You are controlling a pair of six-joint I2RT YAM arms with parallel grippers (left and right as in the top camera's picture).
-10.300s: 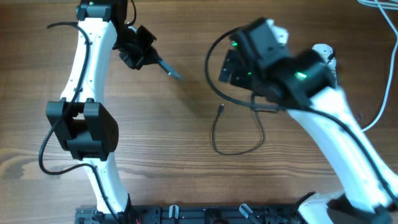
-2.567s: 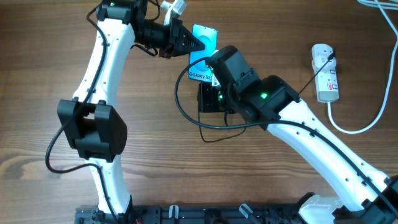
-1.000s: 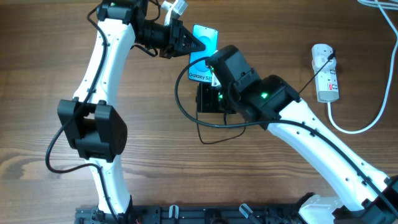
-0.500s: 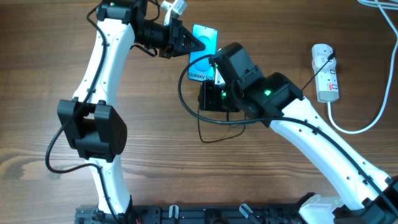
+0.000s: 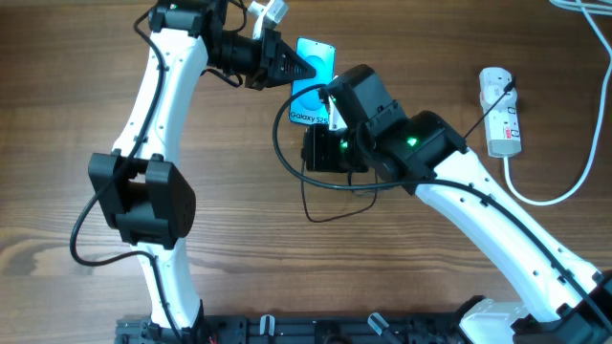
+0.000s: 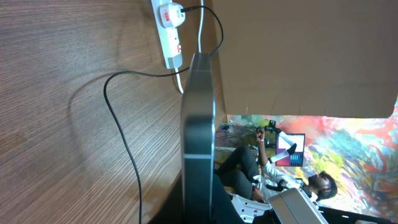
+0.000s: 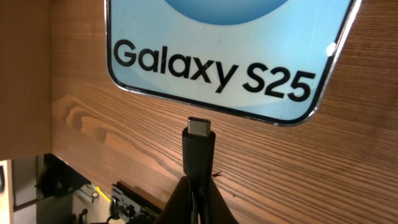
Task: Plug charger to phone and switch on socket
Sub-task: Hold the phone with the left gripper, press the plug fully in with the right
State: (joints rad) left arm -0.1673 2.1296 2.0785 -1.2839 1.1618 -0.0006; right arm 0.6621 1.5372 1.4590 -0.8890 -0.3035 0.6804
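Right now the phone [image 5: 312, 84] is close to the far edge of the table [image 5: 67, 268], about midway along it. The left gripper [image 5: 298, 67] is closed on one of its long sides. The phone is held well above the wood, not lying flat on it.

The phone's long axis runs from the far edge back toward the near one, and the short end with the lettering faces the right arm. That is the arm nearer this end. The right gripper [image 7: 198, 186] is pinched tight on the black connector [image 7: 199, 146] of the charger [image 5: 306, 203].

The connector's long axis lines up with the phone's long axis, and its metal tip points straight at the lettered short end. It is just short of that end and not yet in. In the right wrist view the tip sits slightly to one side of the end's middle. The port itself is out of sight, so I can't judge the aim any finer. To my eye what remains is a short straight push along that shared line while the left gripper braces the phone.

The socket [image 5: 503, 119] lies well apart, toward the far right corner, and the black cable trails off that way.
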